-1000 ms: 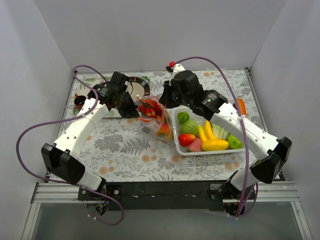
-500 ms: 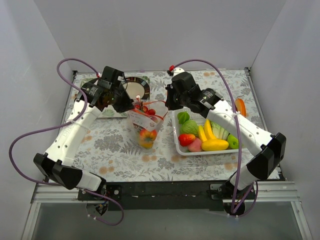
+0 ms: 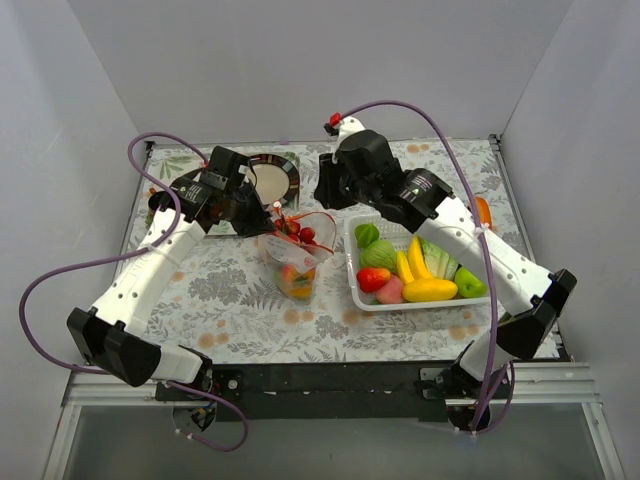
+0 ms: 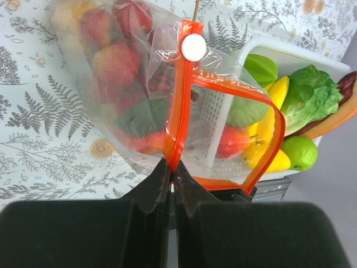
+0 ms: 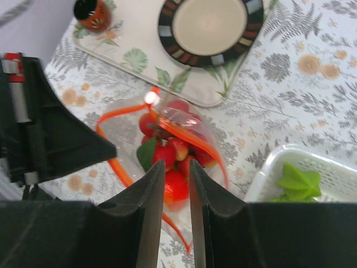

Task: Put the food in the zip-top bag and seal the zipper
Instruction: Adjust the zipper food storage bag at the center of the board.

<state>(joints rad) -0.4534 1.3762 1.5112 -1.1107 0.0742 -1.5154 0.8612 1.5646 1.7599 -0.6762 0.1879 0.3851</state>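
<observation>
The clear zip-top bag [image 3: 292,262] hangs upright over the table's middle with its mouth open. My left gripper [image 3: 262,212] is shut on the orange-red zipper [image 4: 179,100] at one end of the mouth. Red strawberry-like food [image 5: 167,153] fills the bag [image 5: 128,120]. My right gripper [image 5: 177,167] hovers above the mouth with its jaws apart, and a blurred red fruit [image 5: 177,188] shows below the gap. More food, yellow [image 3: 430,290], green and red, lies in the white basket [image 3: 420,306] to the right.
A dark-rimmed plate [image 3: 272,178] rests on a leaf-print tray [image 3: 228,222] at the back left, beside a small dark cup [image 3: 158,205]. An orange object [image 3: 484,212] lies by the right wall. Grey walls enclose the table on three sides.
The left gripper has kept the bag in about the same place and now holds it hanging upright. The right gripper's jaws have parted and it remains above the bag's mouth.
</observation>
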